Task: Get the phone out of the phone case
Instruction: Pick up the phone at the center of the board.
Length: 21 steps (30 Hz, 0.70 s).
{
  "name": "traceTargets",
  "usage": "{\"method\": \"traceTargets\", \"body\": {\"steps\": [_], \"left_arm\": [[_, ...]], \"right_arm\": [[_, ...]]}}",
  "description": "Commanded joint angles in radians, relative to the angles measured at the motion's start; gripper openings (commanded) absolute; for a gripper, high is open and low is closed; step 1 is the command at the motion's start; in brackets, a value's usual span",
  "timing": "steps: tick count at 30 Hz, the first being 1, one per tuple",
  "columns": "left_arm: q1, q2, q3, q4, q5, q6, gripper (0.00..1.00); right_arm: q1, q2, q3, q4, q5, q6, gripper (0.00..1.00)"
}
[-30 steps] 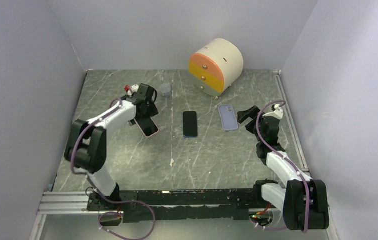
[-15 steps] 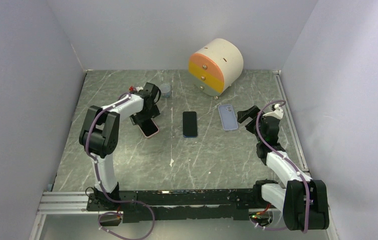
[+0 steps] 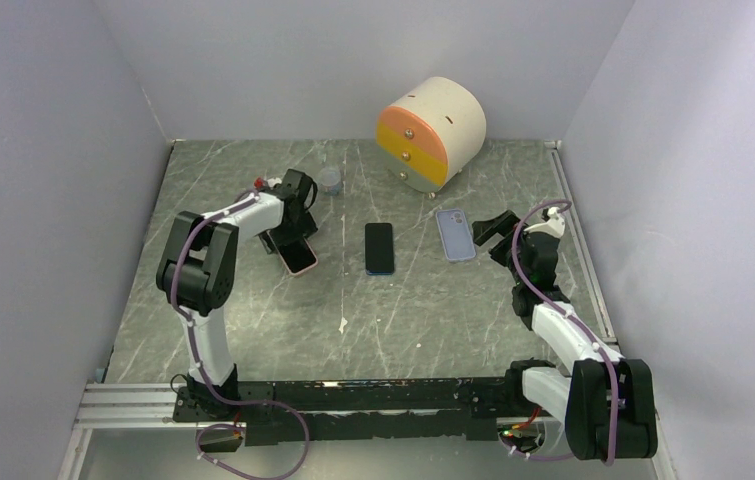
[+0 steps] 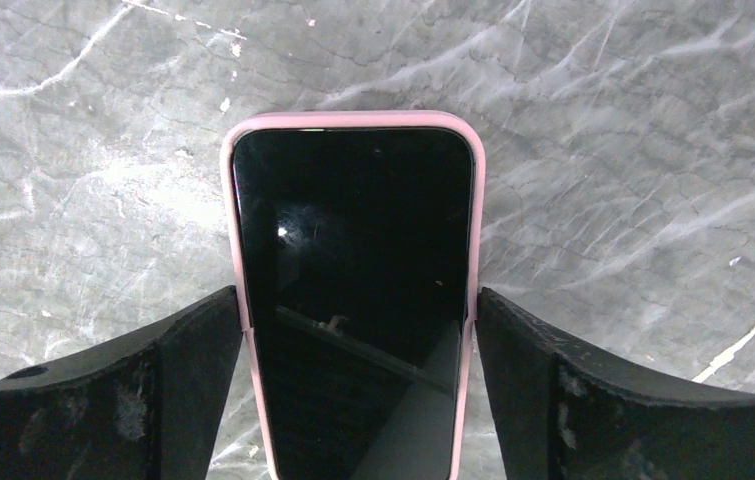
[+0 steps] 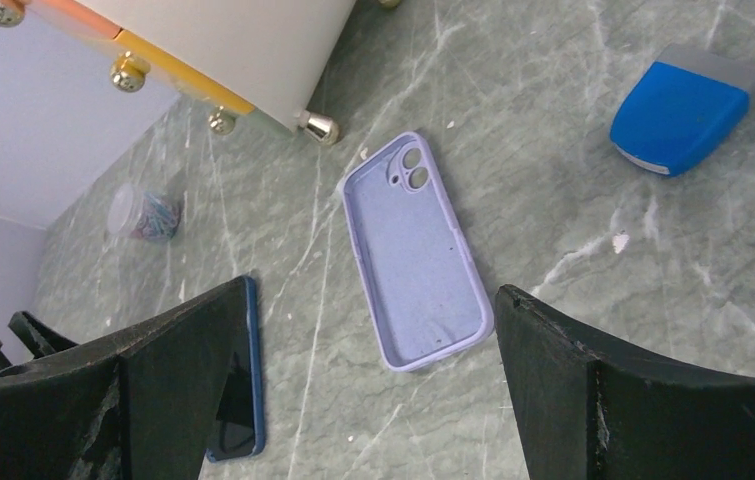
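Observation:
A phone with a black screen in a pink case (image 3: 300,257) lies flat on the grey marble table, left of centre. My left gripper (image 3: 290,238) is down over its far end. In the left wrist view the phone (image 4: 353,260) fills the gap and both black fingers (image 4: 188,350) press against the pink case edges (image 4: 353,118). My right gripper (image 3: 489,231) hangs open and empty just right of an empty lilac case (image 3: 455,234), which the right wrist view (image 5: 415,255) shows between its spread jaws.
A blue-cased phone (image 3: 379,248) lies screen up at the centre, also in the right wrist view (image 5: 238,400). A round cream and orange drawer unit (image 3: 431,130) stands at the back. A small clear cup (image 3: 330,180) sits behind the left gripper. A blue block (image 5: 683,115) lies far right.
The left arm's elbow has swung inward and the left gripper has settled lower on the pink-cased phone. The phone has stayed in place. The right arm has not moved.

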<state>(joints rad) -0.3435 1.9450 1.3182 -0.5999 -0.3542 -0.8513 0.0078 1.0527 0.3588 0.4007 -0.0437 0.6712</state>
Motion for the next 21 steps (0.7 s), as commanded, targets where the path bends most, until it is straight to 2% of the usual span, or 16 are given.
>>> {"method": "traceTargets", "body": {"steps": [1,5,9,14,21], "left_arm": [[0.001,-0.037,-0.092,0.065,0.077,-0.028,0.85],[0.001,-0.093,-0.181,0.151,0.113,-0.034,0.73],[0.003,-0.159,-0.261,0.233,0.156,-0.026,0.55],[0.003,-0.264,-0.353,0.349,0.244,-0.013,0.28],[0.003,-0.435,-0.482,0.492,0.355,0.0,0.11]], "right_arm": [[0.0,0.027,0.03,0.079,-0.073,0.024,0.99],[0.001,0.074,0.064,0.065,-0.127,-0.013,0.99],[0.02,0.07,0.058,0.102,-0.155,-0.032,0.99],[0.162,0.103,0.092,0.084,-0.078,-0.099,0.99],[0.398,0.156,0.107,0.118,-0.003,-0.113,0.99]]}}
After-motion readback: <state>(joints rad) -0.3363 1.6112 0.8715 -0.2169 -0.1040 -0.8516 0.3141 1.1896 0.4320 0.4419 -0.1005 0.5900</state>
